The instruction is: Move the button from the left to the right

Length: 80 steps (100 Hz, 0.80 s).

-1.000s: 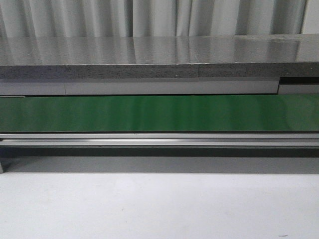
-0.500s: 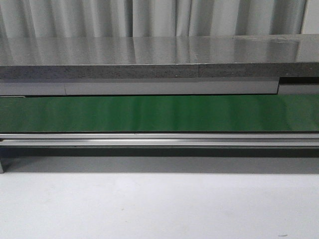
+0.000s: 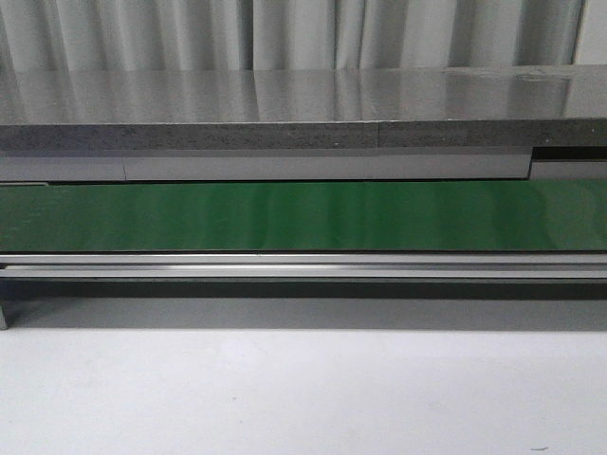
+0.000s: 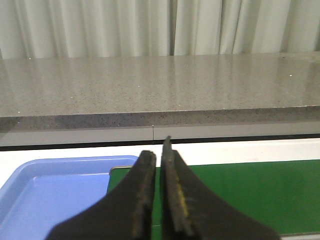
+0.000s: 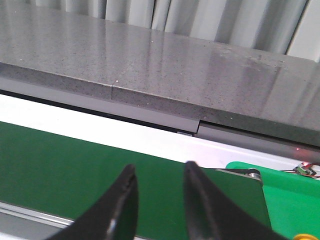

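Note:
No button shows on the green belt [image 3: 303, 216] in any view. My left gripper [image 4: 159, 151] is shut and empty, with its fingers almost touching, and hangs over the belt's left end [image 4: 240, 195] beside a blue tray [image 4: 50, 195]. My right gripper [image 5: 160, 167] is open and empty above the belt's right end [image 5: 60, 160]. A green tray [image 5: 290, 200] lies past that end. A small yellow-orange sliver [image 5: 305, 236] shows in it at the frame's edge; I cannot tell whether it is a button cap. Neither gripper shows in the front view.
A grey speckled stone counter [image 3: 285, 104] runs behind the belt, with white curtains behind it. A metal rail [image 3: 303, 265] edges the belt's near side, above a white table surface [image 3: 303, 389]. A small red light [image 5: 305, 168] glows by the green tray.

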Each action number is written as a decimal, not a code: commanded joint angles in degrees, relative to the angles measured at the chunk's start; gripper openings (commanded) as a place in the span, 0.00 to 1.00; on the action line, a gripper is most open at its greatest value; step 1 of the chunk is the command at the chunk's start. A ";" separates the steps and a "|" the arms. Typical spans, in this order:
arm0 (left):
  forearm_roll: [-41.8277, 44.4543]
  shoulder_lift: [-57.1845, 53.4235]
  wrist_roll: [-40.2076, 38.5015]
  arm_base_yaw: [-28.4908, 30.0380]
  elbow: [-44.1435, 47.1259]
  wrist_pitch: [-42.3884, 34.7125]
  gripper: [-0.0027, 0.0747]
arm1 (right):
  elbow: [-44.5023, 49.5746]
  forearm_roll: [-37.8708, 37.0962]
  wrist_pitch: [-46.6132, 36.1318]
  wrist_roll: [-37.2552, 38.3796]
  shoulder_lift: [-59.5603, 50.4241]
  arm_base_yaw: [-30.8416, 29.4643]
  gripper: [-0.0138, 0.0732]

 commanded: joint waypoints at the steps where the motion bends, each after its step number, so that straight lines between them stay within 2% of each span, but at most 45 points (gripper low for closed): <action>1: -0.54 0.21 -0.06 -0.48 -1.58 -4.94 0.04 | -1.48 0.11 -4.91 0.08 0.14 -0.13 0.24; 13: -0.54 0.21 -0.06 -0.48 -1.58 -4.94 0.04 | -1.48 0.11 -5.60 0.08 0.14 -0.13 0.08; 80: -0.54 0.21 -0.06 -0.48 -1.58 -4.94 0.04 | -1.48 0.11 -5.60 0.08 0.14 -0.13 0.08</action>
